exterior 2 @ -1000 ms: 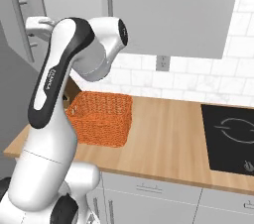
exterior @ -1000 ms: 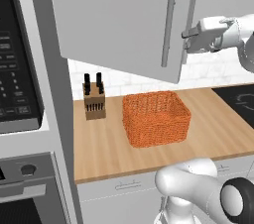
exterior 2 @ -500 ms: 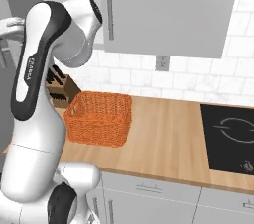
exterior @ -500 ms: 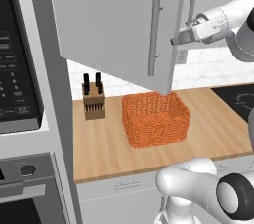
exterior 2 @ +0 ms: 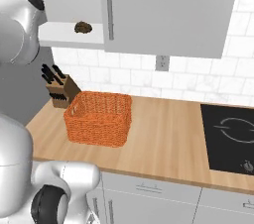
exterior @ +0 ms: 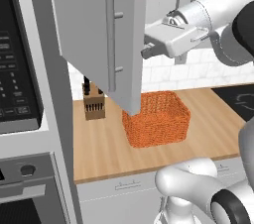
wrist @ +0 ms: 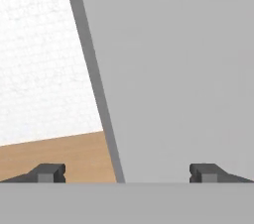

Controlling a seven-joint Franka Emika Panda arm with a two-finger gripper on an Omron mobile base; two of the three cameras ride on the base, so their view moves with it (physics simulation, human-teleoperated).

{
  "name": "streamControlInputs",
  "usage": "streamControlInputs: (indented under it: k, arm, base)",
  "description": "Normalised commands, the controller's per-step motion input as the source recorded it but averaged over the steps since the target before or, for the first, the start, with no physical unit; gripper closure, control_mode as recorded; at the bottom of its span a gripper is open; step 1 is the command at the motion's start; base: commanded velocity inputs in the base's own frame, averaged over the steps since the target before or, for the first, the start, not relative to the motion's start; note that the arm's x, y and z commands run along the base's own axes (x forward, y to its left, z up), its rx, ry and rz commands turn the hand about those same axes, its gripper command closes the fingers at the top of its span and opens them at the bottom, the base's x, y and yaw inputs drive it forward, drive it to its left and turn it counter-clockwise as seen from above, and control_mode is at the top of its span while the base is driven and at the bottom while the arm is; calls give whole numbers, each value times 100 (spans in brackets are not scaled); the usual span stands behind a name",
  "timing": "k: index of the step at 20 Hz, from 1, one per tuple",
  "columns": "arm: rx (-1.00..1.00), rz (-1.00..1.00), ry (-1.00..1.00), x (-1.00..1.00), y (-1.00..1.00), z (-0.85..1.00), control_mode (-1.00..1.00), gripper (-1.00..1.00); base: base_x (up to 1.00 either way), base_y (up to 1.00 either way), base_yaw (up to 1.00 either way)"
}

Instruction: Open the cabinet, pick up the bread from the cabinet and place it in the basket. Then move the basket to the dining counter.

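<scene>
Knife block (exterior: 93, 105): stands on the surface (exterior: 99, 148), left of the basket, apart from it.
Cabinet (exterior: 94, 29): left door swung wide, its bar handle (exterior: 110, 39) facing the left base view; white shelf exposed.
Bread (exterior 2: 83, 28): small brown lump lying on the shelf, above and left of the basket.
Basket (exterior: 156, 119): orange, open-topped, on the surface below the open door, nothing visible inside.
Gripper (wrist: 126, 173): fingers spread wide, holding nothing, straddling the door's edge behind the panel.
Risk: I judge the door edge sits between the fingertips; reaching straight for the shelf could snag the panel, knock the bread deeper, or swing the door back.
</scene>
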Motion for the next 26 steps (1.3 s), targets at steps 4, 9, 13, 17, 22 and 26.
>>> streamControlInputs:
  k: [4, 9, 13, 17, 22, 26]
  arm:
    - [0, 0, 0, -14, 1, -4, -100, -100]
    - [0, 0, -1, -4, -66, 0, -100, -100]
    - [13, 0, -6, -31, -96, 2, -100, -100]
    - [3, -20, 0, 26, -92, -16, -100, -100]
    - [-28, -43, 0, 59, -70, -25, -100, -100]
    - [-35, -54, 0, 34, -72, 0, -100, -100]
  base:
    - [0, 0, 0]
    - [0, 0, 0]
    - [0, 0, 0]
    - [0, 0, 0]
    - [0, 0, 0]
    - [0, 0, 0]
